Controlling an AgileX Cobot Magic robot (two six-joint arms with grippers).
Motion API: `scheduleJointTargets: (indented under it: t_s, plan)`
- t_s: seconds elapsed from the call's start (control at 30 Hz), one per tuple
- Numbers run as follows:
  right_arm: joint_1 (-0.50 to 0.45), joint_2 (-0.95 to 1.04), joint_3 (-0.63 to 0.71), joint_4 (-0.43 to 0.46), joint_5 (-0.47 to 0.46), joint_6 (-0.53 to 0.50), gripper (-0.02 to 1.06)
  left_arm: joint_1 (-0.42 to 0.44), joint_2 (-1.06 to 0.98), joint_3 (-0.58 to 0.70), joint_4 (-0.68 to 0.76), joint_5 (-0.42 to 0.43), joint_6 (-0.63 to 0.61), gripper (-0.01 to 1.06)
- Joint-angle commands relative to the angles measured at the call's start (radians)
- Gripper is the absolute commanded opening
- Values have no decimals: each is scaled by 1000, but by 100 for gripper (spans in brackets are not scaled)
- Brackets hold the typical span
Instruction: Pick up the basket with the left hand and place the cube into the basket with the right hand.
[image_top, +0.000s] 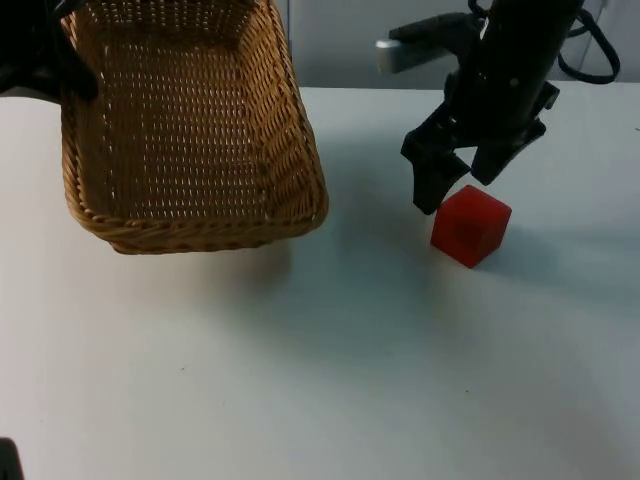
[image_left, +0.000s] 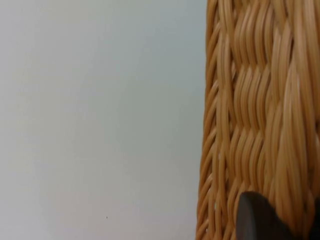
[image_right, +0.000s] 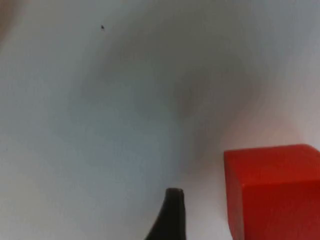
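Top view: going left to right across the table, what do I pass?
Left end effector holding the wicker basket at its rim, then the open right end effector, then the red cube just below it.

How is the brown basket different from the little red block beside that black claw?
The basket is woven tan wicker, open on top and hollow; the cube is smooth, solid red. The basket is far larger than the cube. The left gripper holds the basket by its rim, tilted above its shadow, while the cube sits on the table with the open right gripper just above it, not gripping. Only the cube lies on the white table area.
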Motion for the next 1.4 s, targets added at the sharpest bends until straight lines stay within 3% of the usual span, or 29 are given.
scheduleJointTargets:
  t_s: [0.0, 0.3, 0.53, 1.07, 1.13, 1.23, 1.27, 1.3, 1.37]
  plan:
    - [7, 1, -6, -5, -21, -5, 75, 1, -16, -10, -27, -10, -3, 0]
    - [5, 3, -6, -57, -43, 2, 74, 1, -16, -10, -27, -10, -3, 0]
    - [5, 63, -6, -51, -8, 9, 74, 1, -16, -10, -27, -10, -3, 0]
    - [5, 95, -6, -57, -32, 26, 72, 1, -16, -10, -27, -10, -3, 0]
    - [5, 95, -6, -57, -11, 28, 60, 1, -16, -10, -27, -10, -3, 0]
    - [5, 95, -6, -57, 29, 28, 16, 1, -16, -10, -27, -10, -3, 0]
    - [5, 95, -6, -57, 29, 28, 16, 1, -16, -10, -27, -10, -3, 0]
    - [5, 95, -6, -57, 41, 19, 0, 1, -16, -10, -27, -10, -3, 0]
    - [5, 95, -27, -59, 78, 19, 0, 1, -16, -10, -27, -10, -3, 0]
